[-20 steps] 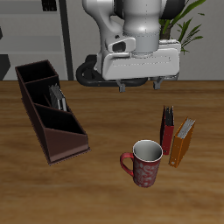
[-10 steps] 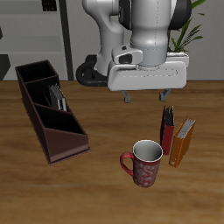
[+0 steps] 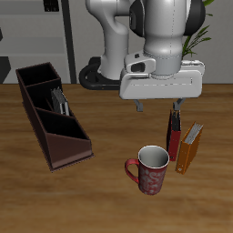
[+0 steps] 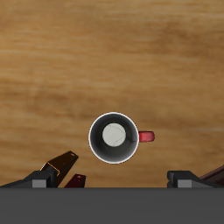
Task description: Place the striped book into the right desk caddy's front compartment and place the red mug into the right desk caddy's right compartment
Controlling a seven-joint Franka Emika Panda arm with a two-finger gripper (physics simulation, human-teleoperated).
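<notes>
The red mug stands upright on the table, handle pointing toward the caddy side. It also shows in the wrist view, seen from straight above. My gripper is open and empty, hanging above and behind the mug, fingers wide apart. The right desk caddy lies apart from the mug. The striped book stands in its middle front compartment. The squarish right compartment at the tall back end looks empty.
A dark red book and an orange book stand upright just beside the mug, under one finger. Both show in the wrist view, the orange book and the dark red book. The robot base and a plant stand at the back.
My gripper has moved forward and down, away from the caddy side, to above the mug and books. The mug, books and caddy have not moved.
</notes>
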